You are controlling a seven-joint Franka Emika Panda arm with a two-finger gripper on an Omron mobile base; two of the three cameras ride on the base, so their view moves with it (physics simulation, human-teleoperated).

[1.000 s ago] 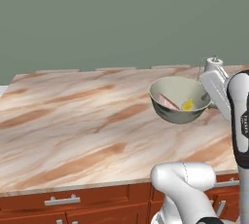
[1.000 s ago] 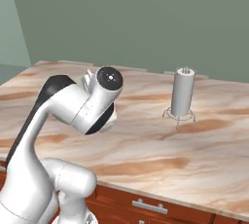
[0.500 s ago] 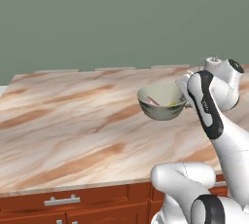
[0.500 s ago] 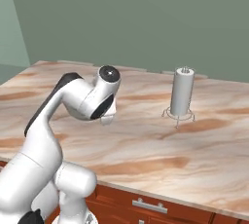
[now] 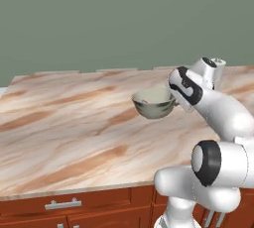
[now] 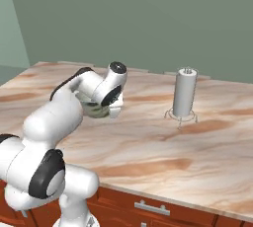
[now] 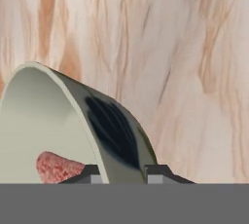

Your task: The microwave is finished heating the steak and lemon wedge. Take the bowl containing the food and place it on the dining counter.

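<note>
The beige-grey bowl [image 5: 153, 105] hangs a little above the cream marble dining counter [image 5: 64, 133], over its middle. My gripper [image 5: 173, 104] is shut on the bowl's right rim. In the hand view the rim's wall [image 7: 114, 130] runs between my two fingertips [image 7: 90, 174], and the pinkish-red steak [image 7: 57, 166] lies inside the pale interior. In the right base view my own arm covers most of the bowl [image 6: 98, 109]. The lemon wedge is hidden. The microwave is out of view.
A grey paper towel roll on a wire stand [image 6: 184, 95] rises at the back right of the counter [image 6: 163, 147]. Reddish-brown cabinets with silver bar handles [image 5: 62, 204] sit under the front edge. A plain green wall stands behind.
The arm has reached out and carried the bowl leftward, from over the counter's right side to over its middle. My gripper has stayed shut on the rim.
</note>
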